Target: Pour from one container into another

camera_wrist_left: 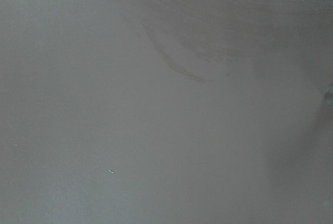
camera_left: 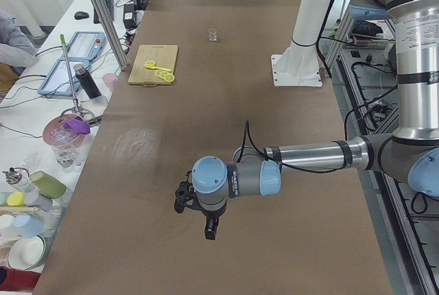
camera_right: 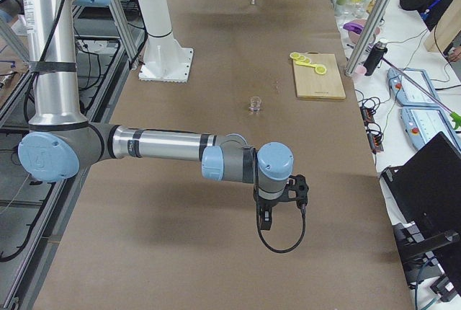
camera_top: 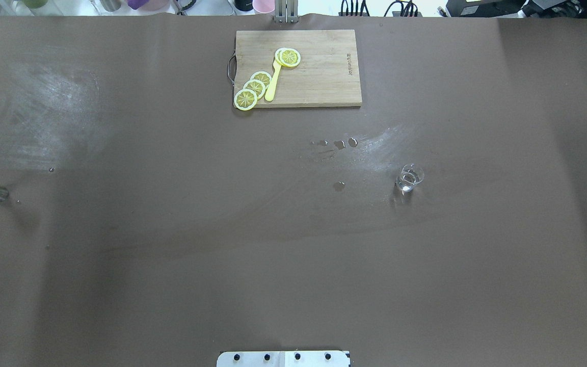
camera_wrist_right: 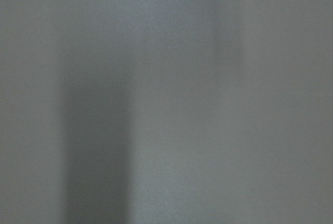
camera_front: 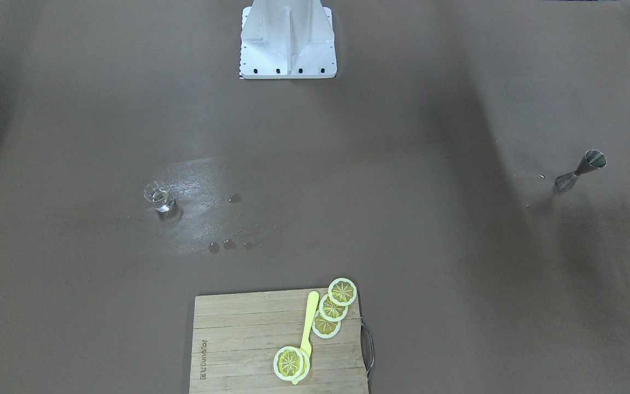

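Glass beaker [camera_top: 408, 178] stands upright on the brown table [camera_top: 293, 255], on the robot's right half, with a little clear liquid in its bottom; metal jigger [camera_front: 580, 171] stands well apart from it on the robot's left half, partly cut off by the edge of the overhead view; neither container is touched by an arm.

Left gripper [camera_left: 209, 232] hangs over bare table at the near end of the exterior left view, on the horizontally extended left arm [camera_left: 309, 158]; it shows in that side view only, so whether its jaws are released or clenched cannot be told. Right gripper [camera_right: 265, 222] hangs likewise over bare table on the right arm [camera_right: 166, 144]; its jaw condition cannot be told either; nothing is seen between the fingers of either unit.

Both wrist views show only brown table surface.

Water droplets [camera_top: 339, 186] lie on the table between the beaker and the wooden cutting board [camera_top: 319, 71]; the surface around them has a pale smeared sheen.

Cutting board lies at the far centre edge; three overlapping lemon slices [camera_top: 254, 87] sit at its handle end; a yellow spoon [camera_top: 273, 84] lies beside them, with a further slice [camera_top: 289, 57] on its bowl.
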`<state>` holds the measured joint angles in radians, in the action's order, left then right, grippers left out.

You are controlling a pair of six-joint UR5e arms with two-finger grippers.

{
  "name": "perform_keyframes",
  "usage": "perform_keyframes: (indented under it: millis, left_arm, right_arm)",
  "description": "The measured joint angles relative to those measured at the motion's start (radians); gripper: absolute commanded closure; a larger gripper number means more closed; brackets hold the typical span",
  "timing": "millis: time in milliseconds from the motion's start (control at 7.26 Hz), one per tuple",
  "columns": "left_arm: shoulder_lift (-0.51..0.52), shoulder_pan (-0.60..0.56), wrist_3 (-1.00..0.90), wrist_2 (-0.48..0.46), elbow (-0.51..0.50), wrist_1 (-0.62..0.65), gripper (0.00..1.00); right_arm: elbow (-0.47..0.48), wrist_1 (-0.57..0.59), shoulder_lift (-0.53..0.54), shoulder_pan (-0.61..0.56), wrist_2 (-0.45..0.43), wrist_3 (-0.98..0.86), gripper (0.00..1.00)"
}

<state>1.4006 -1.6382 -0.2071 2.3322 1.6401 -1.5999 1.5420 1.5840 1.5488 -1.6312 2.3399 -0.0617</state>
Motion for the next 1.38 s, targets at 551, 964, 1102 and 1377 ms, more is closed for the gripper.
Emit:
perform_keyframes:
  millis: [551, 964, 1102, 1377]
  left_arm:
    - [0.000, 0.000, 0.001, -0.001, 0.001, 0.000, 0.02]
    - [0.000, 0.000, 0.000, -0.001, 0.000, 0.002, 0.02]
    - [0.000, 0.000, 0.000, -0.001, 0.000, 0.002, 0.02]
    - [0.000, 0.000, 0.000, -0.001, 0.000, 0.003, 0.02]
  right_arm:
    - [-0.030, 0.000, -0.098, 0.029, 0.013, 0.002, 0.00]
    - [-0.055, -0.090, -0.163, 0.112, 0.097, 0.003, 0.00]
    - [-0.073, -0.169, -0.179, 0.153, 0.105, 0.002, 0.00]
    - [-0.126, -0.340, -0.200, 0.211, 0.098, 0.003, 0.00]
